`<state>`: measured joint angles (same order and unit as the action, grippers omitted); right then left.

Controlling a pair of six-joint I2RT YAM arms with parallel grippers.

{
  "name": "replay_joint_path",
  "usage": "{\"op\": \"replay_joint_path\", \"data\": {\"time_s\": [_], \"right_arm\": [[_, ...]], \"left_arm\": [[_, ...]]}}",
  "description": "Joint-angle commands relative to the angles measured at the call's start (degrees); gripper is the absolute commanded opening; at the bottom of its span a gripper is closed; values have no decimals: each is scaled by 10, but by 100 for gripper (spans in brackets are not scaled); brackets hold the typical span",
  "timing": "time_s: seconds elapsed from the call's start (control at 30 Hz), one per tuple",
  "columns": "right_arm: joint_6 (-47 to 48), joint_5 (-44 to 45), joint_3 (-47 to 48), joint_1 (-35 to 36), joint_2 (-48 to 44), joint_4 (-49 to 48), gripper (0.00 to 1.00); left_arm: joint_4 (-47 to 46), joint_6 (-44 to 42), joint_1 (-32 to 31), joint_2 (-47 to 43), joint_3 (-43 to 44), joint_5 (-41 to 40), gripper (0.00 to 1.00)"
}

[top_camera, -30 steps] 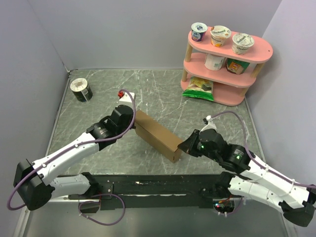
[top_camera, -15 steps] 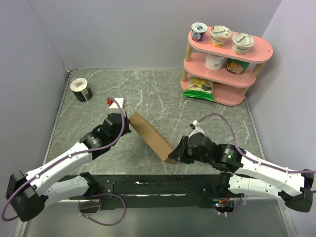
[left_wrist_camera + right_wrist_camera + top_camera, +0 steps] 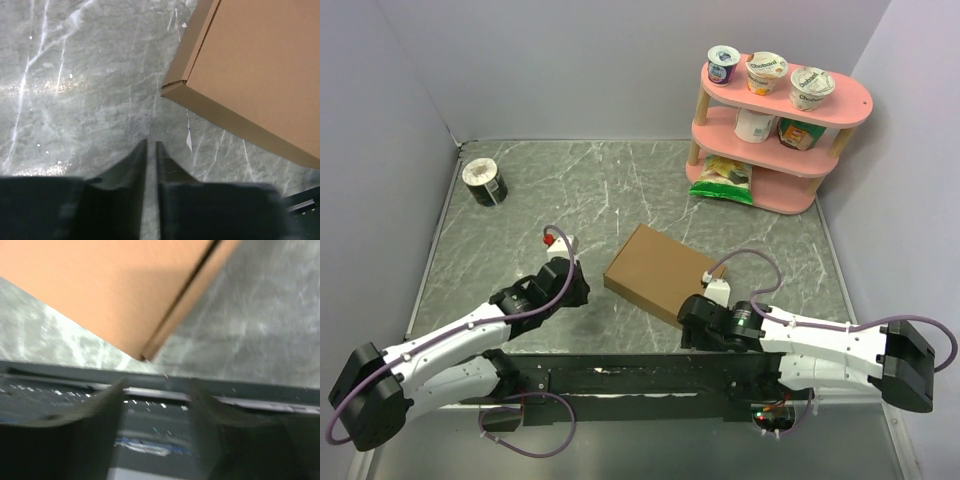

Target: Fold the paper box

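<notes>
The paper box (image 3: 660, 272) is a closed, shallow brown cardboard box lying flat on the marble table. My left gripper (image 3: 582, 288) sits just left of it, apart from it. In the left wrist view that gripper (image 3: 151, 144) is shut, with only a sliver between its fingers and nothing in them, and the box's corner (image 3: 250, 65) lies ahead to the right. My right gripper (image 3: 688, 325) is low by the box's near corner. Seen from the right wrist, it (image 3: 157, 385) stands open and empty, with the box (image 3: 110, 285) just beyond it.
A pink three-tier shelf (image 3: 840, 95) with yogurt cups and cartons stands at the back right, a snack bag (image 3: 723, 178) at its foot. A dark can (image 3: 484, 182) sits at the back left. The black mounting rail (image 3: 640, 375) runs along the near edge.
The box stood tilted on edge between both grippers; now it lies flat. Both arms have drawn back toward the near edge, and the right gripper has opened.
</notes>
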<state>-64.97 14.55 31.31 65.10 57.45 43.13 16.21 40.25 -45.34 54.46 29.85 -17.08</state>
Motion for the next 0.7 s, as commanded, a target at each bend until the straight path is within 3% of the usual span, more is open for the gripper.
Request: {"op": "replay_joint_path", "data": {"time_s": [0.0,0.1,0.13,0.2,0.4,0.67], "right_arm": [[-2,77,2,2,-22,-35,70],[7,87,-28,-15,-67,-45,78],[18,68,-38,-29,-93,-67,78],[62,38,-66,-91,-116,-97,81],[179,-38,-78,-207,-141,-202,86],[322,-139,-17,-318,18,-318,83]], "left_arm": [[-52,11,3,8,7,20,28],[-64,4,5,-6,8,34,62],[-65,1,6,-11,10,35,80],[-64,-8,8,-28,14,36,94],[-13,-23,13,-76,31,20,96],[48,0,13,-165,29,11,96]]}}
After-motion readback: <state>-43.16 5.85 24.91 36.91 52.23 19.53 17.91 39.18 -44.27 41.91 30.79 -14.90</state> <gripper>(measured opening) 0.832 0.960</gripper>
